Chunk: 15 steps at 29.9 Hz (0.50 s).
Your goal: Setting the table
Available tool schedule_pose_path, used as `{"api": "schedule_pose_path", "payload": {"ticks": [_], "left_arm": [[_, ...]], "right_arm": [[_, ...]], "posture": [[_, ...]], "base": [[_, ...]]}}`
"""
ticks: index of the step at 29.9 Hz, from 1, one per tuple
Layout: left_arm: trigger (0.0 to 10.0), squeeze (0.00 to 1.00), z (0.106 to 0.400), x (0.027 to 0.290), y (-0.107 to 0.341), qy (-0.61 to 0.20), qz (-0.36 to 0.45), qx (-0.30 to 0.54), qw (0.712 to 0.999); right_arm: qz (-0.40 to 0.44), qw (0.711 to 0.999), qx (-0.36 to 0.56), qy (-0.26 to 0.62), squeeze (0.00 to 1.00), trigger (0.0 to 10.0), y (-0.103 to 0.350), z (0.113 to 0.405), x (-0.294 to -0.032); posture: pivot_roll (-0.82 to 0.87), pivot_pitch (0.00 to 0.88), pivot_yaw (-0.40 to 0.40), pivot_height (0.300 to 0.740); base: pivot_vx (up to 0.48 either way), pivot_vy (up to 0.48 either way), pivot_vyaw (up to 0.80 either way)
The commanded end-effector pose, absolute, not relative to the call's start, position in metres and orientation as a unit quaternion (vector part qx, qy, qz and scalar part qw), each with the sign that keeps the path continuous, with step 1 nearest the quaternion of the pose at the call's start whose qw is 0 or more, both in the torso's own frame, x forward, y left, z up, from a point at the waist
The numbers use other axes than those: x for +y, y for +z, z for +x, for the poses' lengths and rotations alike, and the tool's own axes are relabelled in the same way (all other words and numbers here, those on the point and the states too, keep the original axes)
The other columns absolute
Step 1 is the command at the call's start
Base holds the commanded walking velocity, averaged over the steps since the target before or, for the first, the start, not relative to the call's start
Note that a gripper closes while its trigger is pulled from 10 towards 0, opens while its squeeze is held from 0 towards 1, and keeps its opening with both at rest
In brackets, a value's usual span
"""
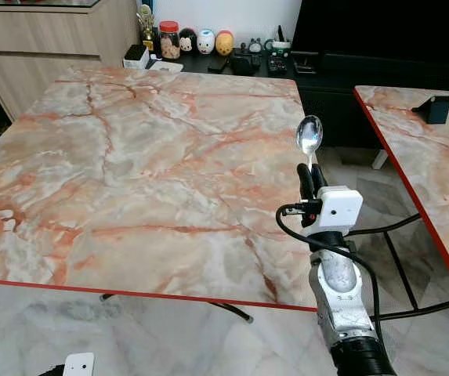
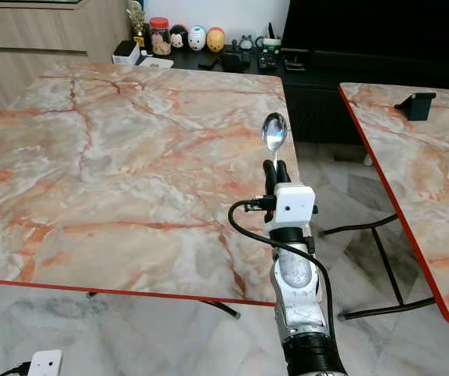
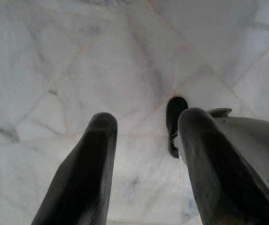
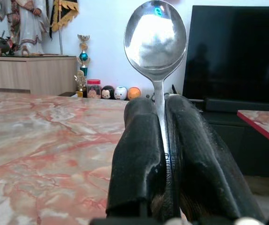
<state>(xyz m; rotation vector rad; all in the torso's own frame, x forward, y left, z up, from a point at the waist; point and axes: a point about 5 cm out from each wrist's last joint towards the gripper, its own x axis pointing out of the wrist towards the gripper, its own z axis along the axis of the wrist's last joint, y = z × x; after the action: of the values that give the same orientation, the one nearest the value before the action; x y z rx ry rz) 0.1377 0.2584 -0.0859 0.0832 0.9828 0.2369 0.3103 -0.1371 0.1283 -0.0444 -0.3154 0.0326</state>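
— Well, how many spoons?
— One spoon [image 1: 310, 136], clenched upright in the right gripper [image 1: 311, 178] beside the near marble table's [image 1: 130, 157] right edge.
— And the other arm?
— Left gripper [image 3: 143, 140] hangs over the floor, fingers spread apart. Two tables; the second table [image 1: 436, 157] stands right.

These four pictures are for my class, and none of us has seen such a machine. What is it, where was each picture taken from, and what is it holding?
It is a wheeled humanoid robot with two silver arms, each ending in two long black fingers. The two wide pictures come from cameras in its head, looking down at a large marble-patterned table with a red edge. The other two come from cameras on its wrists. The right gripper is closed on the handle of a shiny metal spoon, held upright, bowl on top, by the table's right edge. The left gripper hangs open over the pale marble floor. I see no dishes on the table.
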Motion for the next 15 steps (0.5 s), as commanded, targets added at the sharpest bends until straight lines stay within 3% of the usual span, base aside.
{"api": "schedule_pose_path", "payload": {"ticks": [1,15], "left_arm": [[10.0,0.0,0.1367,0.2558,-0.0871,0.108,0.045,0.473,0.873],[10.0,0.0,0.1371,0.2549,-0.0872,0.106,0.045,0.473,0.874]], "right_arm": [[-0.021,0.984,-0.179,0.008,0.0,10.0,0.1417,0.3141,-0.1392],[-0.033,0.98,-0.194,0.014,0.0,10.0,0.1511,0.317,-0.1377]], "posture": [[0.02,0.0,-0.08,0.74],[0.01,0.0,-0.081,0.74]], "base": [[0.0,-0.326,0.0],[0.0,-0.379,0.0]]}}
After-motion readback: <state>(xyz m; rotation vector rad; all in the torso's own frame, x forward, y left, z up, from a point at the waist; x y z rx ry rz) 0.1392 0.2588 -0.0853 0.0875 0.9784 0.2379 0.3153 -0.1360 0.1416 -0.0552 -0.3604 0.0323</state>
